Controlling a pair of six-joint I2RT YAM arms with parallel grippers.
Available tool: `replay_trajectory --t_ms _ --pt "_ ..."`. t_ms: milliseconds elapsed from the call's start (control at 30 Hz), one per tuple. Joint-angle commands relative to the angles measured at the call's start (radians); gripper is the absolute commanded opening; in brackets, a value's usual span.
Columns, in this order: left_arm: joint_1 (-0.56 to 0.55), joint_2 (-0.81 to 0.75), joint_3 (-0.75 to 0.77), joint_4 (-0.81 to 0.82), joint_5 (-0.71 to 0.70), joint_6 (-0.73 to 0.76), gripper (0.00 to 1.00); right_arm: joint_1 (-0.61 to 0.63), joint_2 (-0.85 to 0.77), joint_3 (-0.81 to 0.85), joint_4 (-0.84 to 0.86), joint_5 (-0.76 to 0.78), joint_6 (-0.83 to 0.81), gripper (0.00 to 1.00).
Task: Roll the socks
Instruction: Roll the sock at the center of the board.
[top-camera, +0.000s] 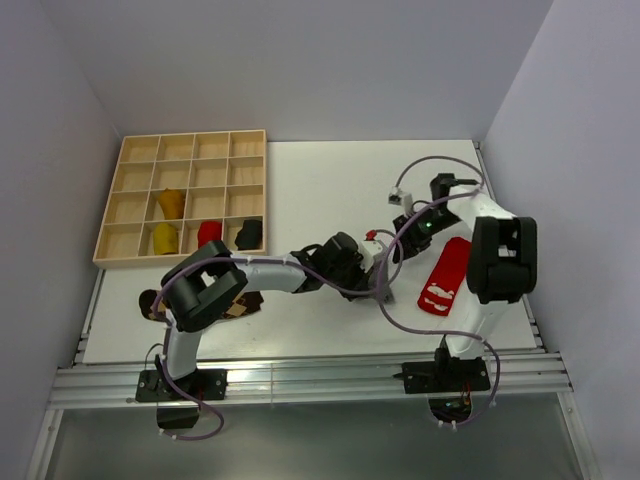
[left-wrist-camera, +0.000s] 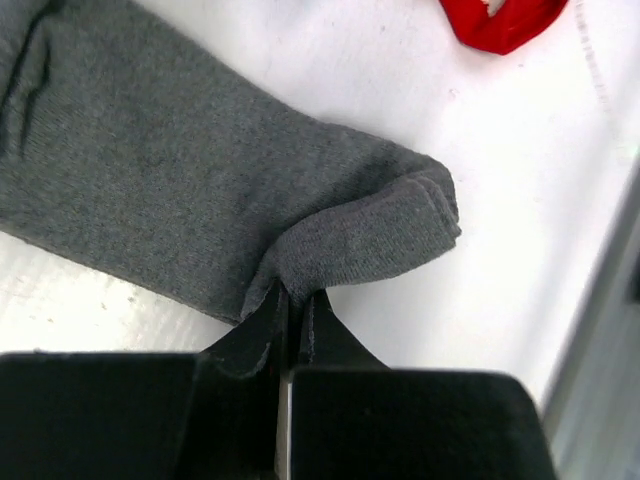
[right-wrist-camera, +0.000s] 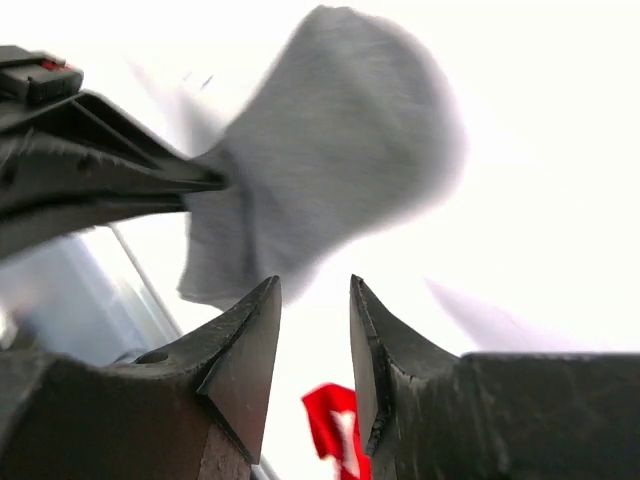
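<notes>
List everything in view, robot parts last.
wooden tray: 1, light wood, gridded, far left of table
mustard sock bundles: 2, mustard, adjacent tray compartments
red sock bundle: 1, red, tray near row
dark sock bundle: 1, dark, tray near row, beside the red one
red sock: 1, red with white marks, flat on the right
grey sock: 1, grey, table centre
brown sock: 1, brown patterned, partly under left arm
table: 1, white
left claw: shut on grey sock's edge
right claw: open, empty, by grey sock
</notes>
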Motion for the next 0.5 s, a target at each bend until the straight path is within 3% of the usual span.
replay_trajectory --t_ms 0,233,467 --pt "0.038 0.048 0.028 -0.154 0.218 -0.138 0.00 -0.074 -0.136 -0.049 0.173 -0.027 0.072 0.41" --pt "0.106 0.128 0.165 -0.309 0.388 -0.299 0.00 -0.108 -0.423 -0.317 0.389 0.048 -0.044 0.41" --pt "0.158 0.234 0.292 -0.492 0.517 -0.423 0.00 -0.095 -0.634 -0.441 0.349 -0.027 -0.238 0.45"
